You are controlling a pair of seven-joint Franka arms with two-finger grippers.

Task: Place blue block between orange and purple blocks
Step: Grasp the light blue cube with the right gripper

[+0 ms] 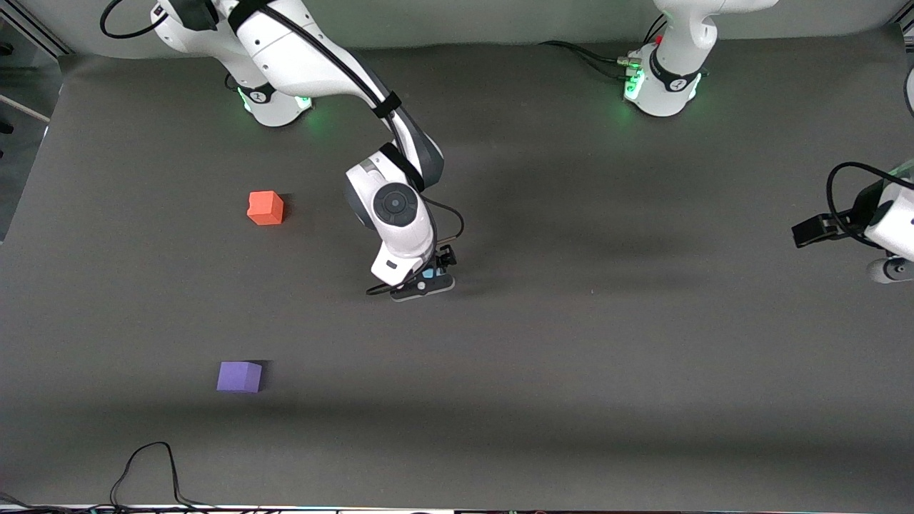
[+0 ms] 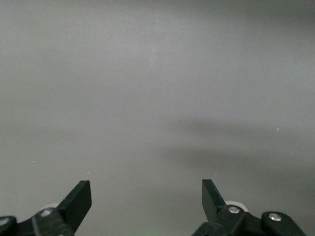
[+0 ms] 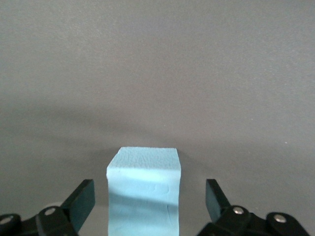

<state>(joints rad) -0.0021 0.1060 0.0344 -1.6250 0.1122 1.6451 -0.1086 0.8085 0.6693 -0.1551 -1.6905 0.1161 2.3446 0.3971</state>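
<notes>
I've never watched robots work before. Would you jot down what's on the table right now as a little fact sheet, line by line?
Blue block: on the table, between the right pincer's open fingers, not gripped
Right pincer: low over the blue block, jaws apart
Left pincer: open, empty, waiting at the left arm's end of the table
Orange block: toward the right arm's end
Purple block: nearer the front camera than the orange block
Gap between orange and purple: nothing in it yet
</notes>
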